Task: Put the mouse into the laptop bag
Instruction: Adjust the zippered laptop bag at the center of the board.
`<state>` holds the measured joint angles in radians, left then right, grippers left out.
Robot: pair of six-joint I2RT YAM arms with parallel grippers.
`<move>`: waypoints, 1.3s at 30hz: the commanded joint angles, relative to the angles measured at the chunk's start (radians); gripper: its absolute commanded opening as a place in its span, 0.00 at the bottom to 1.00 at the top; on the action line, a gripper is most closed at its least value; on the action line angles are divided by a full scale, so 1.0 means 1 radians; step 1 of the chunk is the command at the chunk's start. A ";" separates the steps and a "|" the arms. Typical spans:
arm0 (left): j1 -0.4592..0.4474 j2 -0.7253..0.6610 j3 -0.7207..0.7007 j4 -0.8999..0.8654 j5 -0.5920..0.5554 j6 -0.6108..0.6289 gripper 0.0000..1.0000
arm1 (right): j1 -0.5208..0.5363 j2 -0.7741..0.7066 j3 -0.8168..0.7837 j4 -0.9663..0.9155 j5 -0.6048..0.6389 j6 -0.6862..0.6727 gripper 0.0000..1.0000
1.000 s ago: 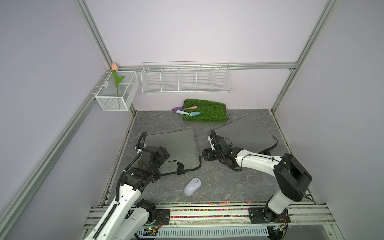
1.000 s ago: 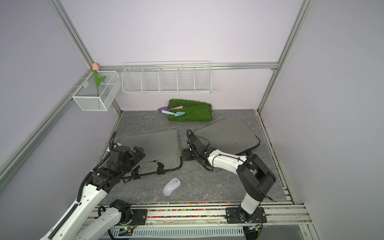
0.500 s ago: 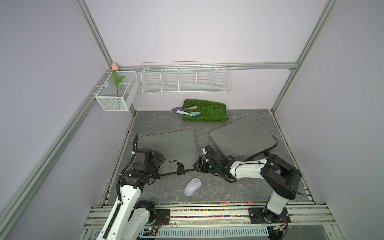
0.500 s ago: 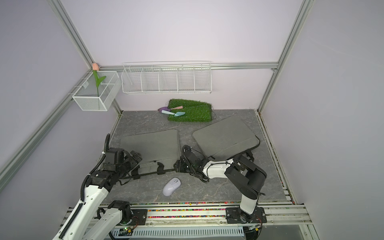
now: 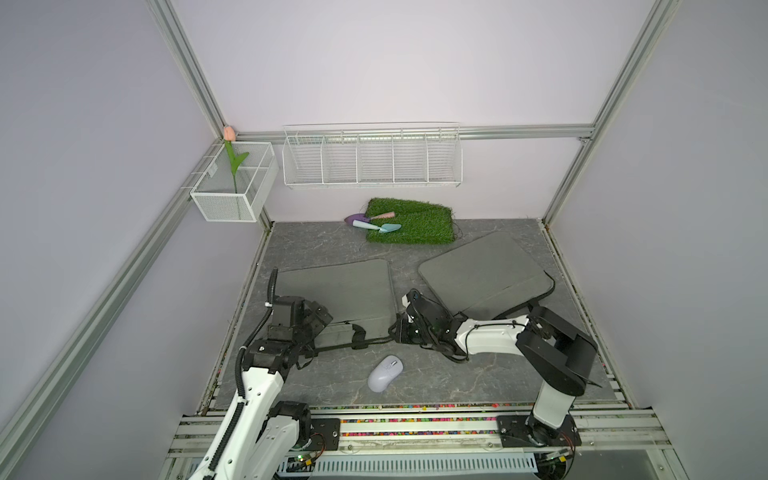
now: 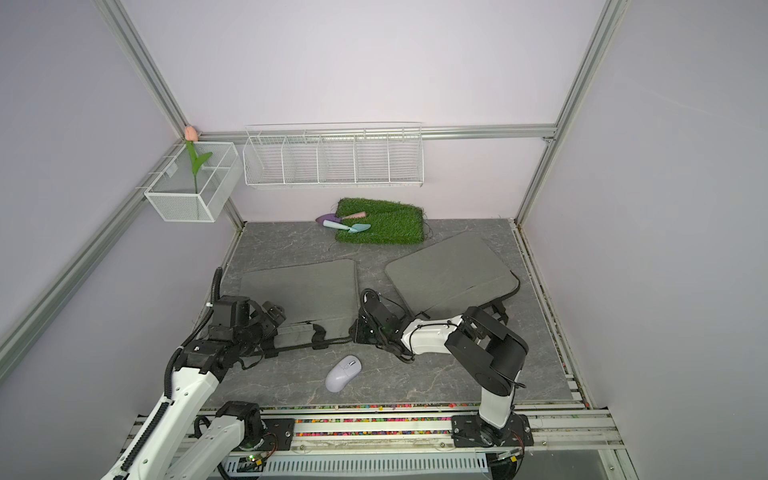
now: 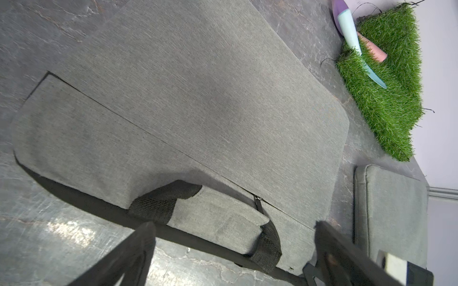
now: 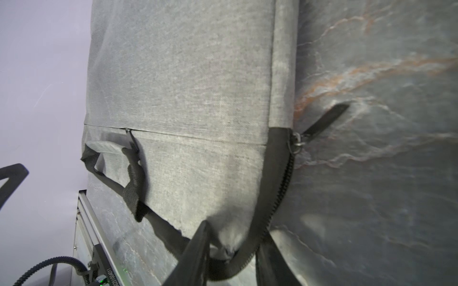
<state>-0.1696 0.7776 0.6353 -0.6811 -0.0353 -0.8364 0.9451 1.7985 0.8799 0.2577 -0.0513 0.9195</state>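
Note:
A pale lilac mouse (image 5: 385,372) (image 6: 343,373) lies on the stone floor near the front edge, apart from both grippers. The grey laptop bag (image 5: 336,291) (image 7: 198,99) (image 8: 186,99) lies flat behind it, its black handle (image 7: 163,203) facing forward. My left gripper (image 5: 320,320) (image 7: 233,247) is open, low over the floor, with the handle just ahead of its fingers. My right gripper (image 5: 401,328) (image 8: 233,250) is part open around the bag's front right corner, where the black zipper (image 8: 280,188) curves round. The zipper pull (image 8: 319,123) lies on the floor beside it.
A second grey bag (image 5: 484,270) lies at the back right, close behind the right arm. A grass mat (image 5: 415,228) with two small trowels (image 5: 374,222) sits by the back wall. Wire baskets (image 5: 372,156) hang on the walls, one holding a tulip (image 5: 232,166).
The right arm swung forward from between the two bags to the left bag's front right corner, and its jaws narrowed onto it. The left arm drew back and settled lower by the handle.

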 commanded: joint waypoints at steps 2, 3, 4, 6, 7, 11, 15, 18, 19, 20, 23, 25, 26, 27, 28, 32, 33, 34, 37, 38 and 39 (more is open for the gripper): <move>0.007 -0.012 -0.006 0.006 0.012 -0.004 1.00 | 0.006 0.004 0.024 0.018 -0.014 0.005 0.41; 0.007 -0.015 -0.005 0.006 0.012 -0.004 1.00 | 0.008 0.000 0.022 0.018 -0.013 0.004 0.42; 0.007 -0.018 -0.007 0.006 0.011 -0.005 1.00 | 0.010 -0.004 0.022 0.017 -0.011 0.002 0.42; 0.007 -0.018 -0.009 0.008 0.012 -0.008 1.00 | 0.015 -0.007 0.023 0.013 -0.007 -0.001 0.42; 0.007 -0.018 -0.012 0.011 0.014 -0.009 1.00 | 0.016 -0.010 0.025 0.009 -0.005 -0.002 0.39; 0.007 -0.017 -0.015 0.019 0.024 -0.015 1.00 | 0.018 -0.003 0.030 0.000 -0.004 -0.004 0.29; 0.007 -0.018 -0.015 0.021 0.031 -0.017 1.00 | 0.017 -0.004 0.034 -0.017 0.000 -0.010 0.19; 0.007 -0.018 -0.015 0.020 0.031 -0.017 1.00 | 0.015 -0.015 0.034 -0.035 0.014 -0.017 0.10; 0.007 -0.019 -0.016 0.020 0.033 -0.017 1.00 | 0.012 -0.019 0.036 -0.045 0.017 -0.021 0.07; 0.007 -0.018 -0.014 0.020 0.036 -0.016 1.00 | 0.004 -0.020 0.036 -0.051 0.019 -0.025 0.06; 0.007 -0.018 -0.007 0.023 0.062 0.012 0.99 | -0.044 -0.025 0.020 -0.041 0.007 -0.045 0.06; 0.007 -0.054 -0.001 0.021 0.095 0.047 1.00 | -0.090 -0.028 0.018 -0.055 0.006 -0.078 0.06; 0.007 -0.062 -0.002 0.029 0.115 0.061 1.00 | -0.115 -0.024 0.023 -0.065 0.001 -0.094 0.06; 0.005 -0.070 -0.006 0.038 0.138 0.079 1.00 | -0.145 -0.018 0.029 -0.065 -0.015 -0.114 0.06; -0.003 -0.077 -0.008 0.041 0.151 0.089 1.00 | -0.175 -0.008 0.038 -0.063 -0.037 -0.136 0.06; -0.110 -0.055 0.005 0.019 0.096 0.116 0.99 | -0.274 0.036 0.138 -0.121 -0.110 -0.239 0.06; -0.157 -0.044 0.011 0.012 0.067 0.119 0.99 | -0.293 0.060 0.206 -0.188 -0.113 -0.280 0.06; -0.200 -0.032 0.016 0.009 0.043 0.119 0.98 | -0.309 0.091 0.278 -0.259 -0.117 -0.324 0.06; -0.296 0.021 0.028 -0.011 -0.018 0.131 0.96 | -0.350 0.188 0.451 -0.381 -0.144 -0.396 0.06; -0.318 0.033 0.033 -0.015 -0.032 0.137 0.95 | -0.364 0.217 0.491 -0.401 -0.158 -0.404 0.06; -0.337 0.049 0.032 -0.016 -0.040 0.143 0.94 | -0.380 0.249 0.532 -0.422 -0.170 -0.409 0.06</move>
<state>-0.4690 0.8013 0.6353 -0.6651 -0.0013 -0.7319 0.5911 1.9991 1.3228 -0.0654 -0.1638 0.6075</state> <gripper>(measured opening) 0.949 0.065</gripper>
